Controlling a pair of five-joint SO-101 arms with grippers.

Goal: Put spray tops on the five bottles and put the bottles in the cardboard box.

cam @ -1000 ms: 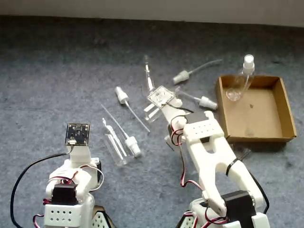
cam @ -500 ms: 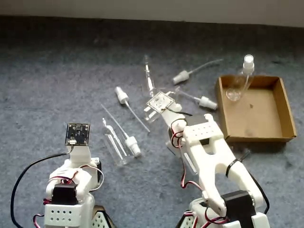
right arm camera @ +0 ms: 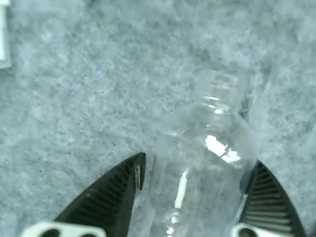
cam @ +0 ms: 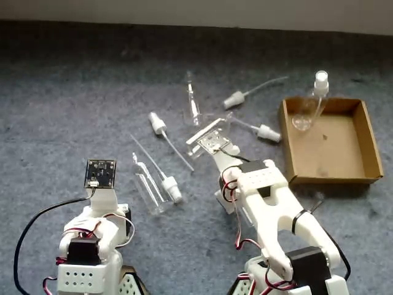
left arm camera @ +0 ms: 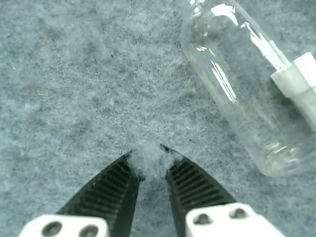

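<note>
The box (cam: 370,141) sits at the right of the carpet with 1 capped bottle (cam: 310,106) leaning in its far corner. The right arm reaches to mid-table, well left of the box.

The right gripper (right arm camera: 195,170) is open wide and holds nothing. A bare bottle (right arm camera: 207,148) lies flat between its jaws. The bottle's long axis runs along the gripper's reach, with the open neck pointing away. Each jaw stands just beside the body, so the grasp likely needs only a squeeze.

The left gripper (left arm camera: 153,165) is nearly closed and empty, with its tips down on the carpet. A 2nd bottle (left arm camera: 232,79) lies just beside it, with a loose top (left arm camera: 296,81) lying against it.
</note>
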